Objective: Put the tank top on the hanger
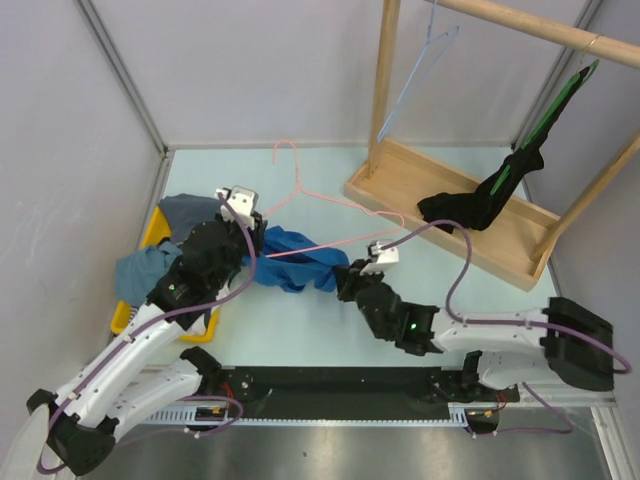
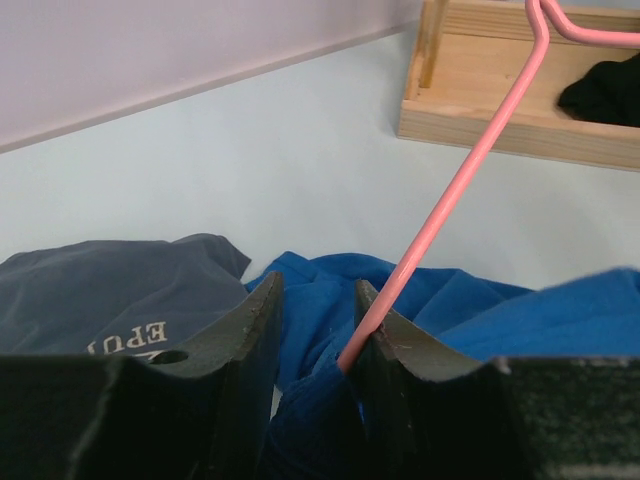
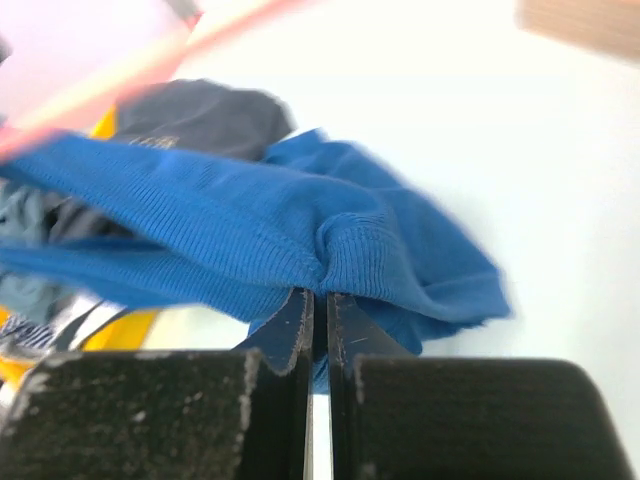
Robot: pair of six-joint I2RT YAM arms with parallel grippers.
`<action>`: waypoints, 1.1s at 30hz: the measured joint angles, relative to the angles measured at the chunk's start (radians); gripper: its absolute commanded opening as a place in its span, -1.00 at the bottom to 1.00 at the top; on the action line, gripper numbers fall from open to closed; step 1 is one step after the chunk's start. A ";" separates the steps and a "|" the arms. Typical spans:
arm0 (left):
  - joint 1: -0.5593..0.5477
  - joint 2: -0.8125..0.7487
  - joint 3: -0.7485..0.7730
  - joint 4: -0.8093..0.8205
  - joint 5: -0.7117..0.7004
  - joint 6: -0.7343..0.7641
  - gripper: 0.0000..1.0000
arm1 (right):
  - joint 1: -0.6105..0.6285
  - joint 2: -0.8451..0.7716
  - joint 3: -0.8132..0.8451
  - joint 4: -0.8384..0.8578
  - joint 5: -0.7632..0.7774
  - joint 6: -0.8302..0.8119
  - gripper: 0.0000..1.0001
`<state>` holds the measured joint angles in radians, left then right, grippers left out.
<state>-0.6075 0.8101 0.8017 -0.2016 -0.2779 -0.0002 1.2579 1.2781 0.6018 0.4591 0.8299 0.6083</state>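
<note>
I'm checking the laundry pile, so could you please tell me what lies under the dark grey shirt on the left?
A yellow bin shows beneath the dark grey shirt, with a teal garment beside it. The left arm covers the rest, so anything else there is hidden.

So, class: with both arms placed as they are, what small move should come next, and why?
Probably the right gripper should draw its pinched fold of the tank top along the hanger arm. It is shut on the blue fabric, the left gripper has the pink wire between its fingers, and the top lies bunched at that end.
</note>
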 measured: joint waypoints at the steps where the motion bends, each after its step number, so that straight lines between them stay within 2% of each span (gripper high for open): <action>1: -0.004 -0.003 -0.004 0.003 0.010 0.000 -1.00 | -0.025 -0.045 -0.010 -0.050 -0.019 0.005 -0.95; 7: -0.020 0.006 -0.010 0.011 0.047 -0.008 -1.00 | -0.144 -0.275 -0.163 -0.222 -0.124 0.060 -0.72; 12: -0.091 0.071 -0.029 0.021 0.027 -0.040 -1.00 | -0.175 -0.314 -0.199 -0.301 -0.213 0.103 -0.57; 15: -0.127 0.132 -0.041 0.020 0.007 -0.061 -1.00 | -0.182 -0.295 -0.217 -0.341 -0.249 0.124 -0.34; 16: -0.131 0.147 -0.042 0.020 0.000 -0.066 -1.00 | -0.183 -0.289 -0.222 -0.351 -0.261 0.129 -0.14; 18: -0.135 0.180 -0.043 0.019 -0.010 -0.080 -1.00 | -0.184 -0.280 -0.230 -0.386 -0.290 0.154 -0.03; 21: -0.137 0.215 -0.045 0.019 -0.026 -0.101 -1.00 | -0.163 -0.285 -0.236 -0.434 -0.312 0.193 0.23; 27: -0.138 0.261 -0.045 0.019 -0.034 -0.121 -1.00 | -0.061 -0.279 -0.246 -0.452 -0.338 0.262 0.36; 33: -0.138 0.267 -0.045 0.019 -0.034 -0.131 -1.00 | -0.023 -0.161 -0.248 -0.383 -0.375 0.313 0.36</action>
<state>-0.7460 1.0775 0.7567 -0.1825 -0.3119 -0.1310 1.2354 1.1175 0.3534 0.0765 0.4553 0.9215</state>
